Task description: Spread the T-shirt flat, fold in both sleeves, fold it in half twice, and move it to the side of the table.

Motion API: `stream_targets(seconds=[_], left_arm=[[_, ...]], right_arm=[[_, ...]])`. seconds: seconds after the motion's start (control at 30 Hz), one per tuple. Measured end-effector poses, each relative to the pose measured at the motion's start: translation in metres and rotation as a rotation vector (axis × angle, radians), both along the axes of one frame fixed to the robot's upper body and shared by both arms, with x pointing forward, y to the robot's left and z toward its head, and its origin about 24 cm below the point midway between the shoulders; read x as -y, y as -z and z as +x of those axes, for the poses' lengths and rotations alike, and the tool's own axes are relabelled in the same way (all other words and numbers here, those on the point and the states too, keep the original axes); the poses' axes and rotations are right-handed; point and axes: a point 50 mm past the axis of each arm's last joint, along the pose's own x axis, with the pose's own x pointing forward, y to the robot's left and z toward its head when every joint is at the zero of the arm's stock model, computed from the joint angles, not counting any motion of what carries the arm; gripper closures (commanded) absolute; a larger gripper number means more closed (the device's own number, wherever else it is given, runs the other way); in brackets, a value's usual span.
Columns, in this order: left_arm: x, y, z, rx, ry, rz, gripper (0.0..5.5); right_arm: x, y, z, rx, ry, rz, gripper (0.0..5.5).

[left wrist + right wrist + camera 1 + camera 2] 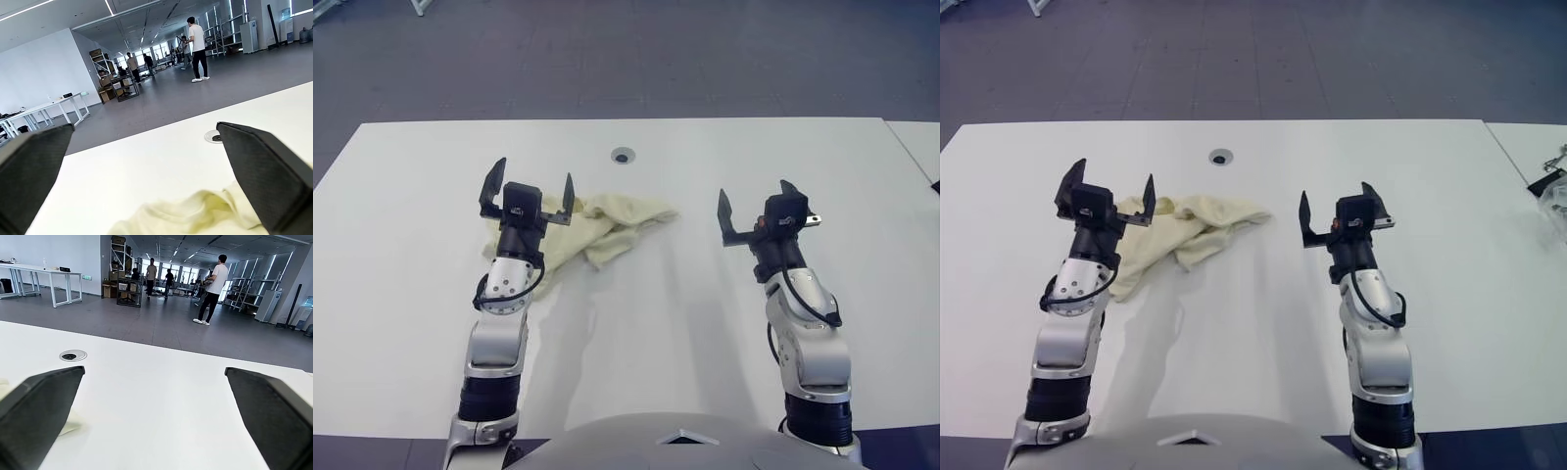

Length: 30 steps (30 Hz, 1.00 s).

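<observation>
The T-shirt [607, 225] is pale yellow and lies crumpled in a loose heap, its folds bunched over one another. It rests on the white table [685, 333], left of the middle, with one pointed corner stretching toward the centre.

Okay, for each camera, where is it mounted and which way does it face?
Left eye view: head, looking forward and down at table, T-shirt, both arms, left gripper, right gripper.
Right eye view: the other eye, same scene.
Left wrist view: left wrist, facing outward between its open fingers, over T-shirt.
Right wrist view: right wrist, outward between open fingers.
Wrist views share the cable hole.
</observation>
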Motion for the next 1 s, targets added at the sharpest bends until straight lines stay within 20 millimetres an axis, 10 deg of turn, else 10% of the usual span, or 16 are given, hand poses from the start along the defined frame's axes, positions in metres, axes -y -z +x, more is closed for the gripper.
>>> stream_targets(seconds=[0.47,1.0], left_arm=[[-0.036,0.059,0.007,-0.459,0.086,0.513,0.1],[0.044,0.065,-0.036,-0.348,0.591,0.559,0.1]], right_arm=[[0.013,-0.008,0.001,0.022,-0.003,-0.036,0.13],[0.035,-0.044,-0.028,-0.17,-0.491,-0.487,0.13]])
